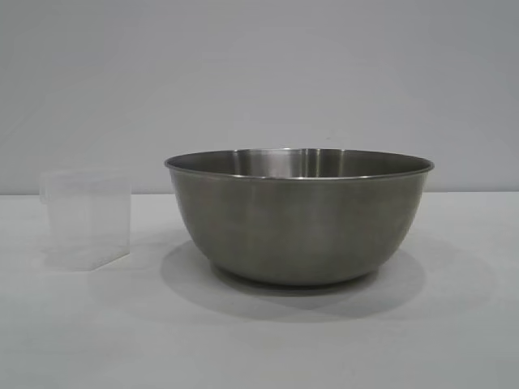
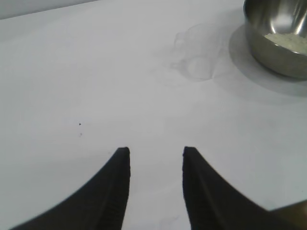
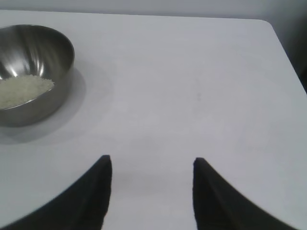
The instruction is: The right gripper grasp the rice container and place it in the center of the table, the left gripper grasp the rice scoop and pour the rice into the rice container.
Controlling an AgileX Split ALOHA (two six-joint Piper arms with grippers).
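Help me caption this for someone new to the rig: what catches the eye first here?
The big steel rice container dominates the middle of the white table, with a heap of rice already inside it. Beside it, at the exterior view's left, stands the small clear rice scoop, upright and apparently empty. The left gripper and the right gripper hover open, holding nothing.

- Rice container [image 1: 298, 217]: brushed grey steel, with a bright highlight along the rim and a darker inner wall.
- Rice [image 3: 21, 90]: off-white heap of fine pale grains, seen inside the container in both wrist views.
- Rice scoop [image 1: 85, 219]: translucent, near colourless plastic; it reads as faint white-grey against the surface behind it.
- Worktop [image 1: 259, 340]: plain matte white, no pattern; soft grey shadow around the container.
- Left hand [image 2: 156, 152]: black fingers.
- Right hand [image 3: 151, 160]: black fingers.
- Back wall [image 1: 259, 73]: uniform pale grey.
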